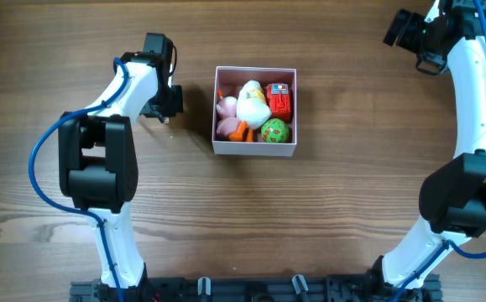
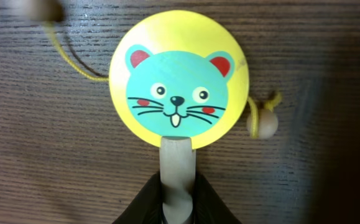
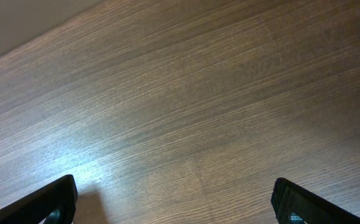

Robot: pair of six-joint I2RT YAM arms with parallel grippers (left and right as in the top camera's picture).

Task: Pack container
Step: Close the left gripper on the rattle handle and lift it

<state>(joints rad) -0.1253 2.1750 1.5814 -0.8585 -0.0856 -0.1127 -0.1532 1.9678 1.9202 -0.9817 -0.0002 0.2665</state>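
The container [image 1: 255,150] is a square white box with a pink inside, in the middle of the table. It holds several toys: a white and yellow duck [image 1: 252,102], a pink figure [image 1: 226,110], a red block [image 1: 280,99] and a green egg [image 1: 274,130]. My left gripper [image 2: 178,198] is shut on the pale handle [image 2: 177,163] of a yellow rattle drum with a teal mouse face [image 2: 178,81], left of the container. In the overhead view the gripper [image 1: 164,102] hides the drum. My right gripper [image 3: 175,202] is open and empty at the far right back [image 1: 410,32].
The drum's yellow strings end in wooden beads [image 2: 263,123] lying on the wooden table [image 1: 310,218]. The right wrist view shows only bare wood and the table's far edge [image 3: 36,37].
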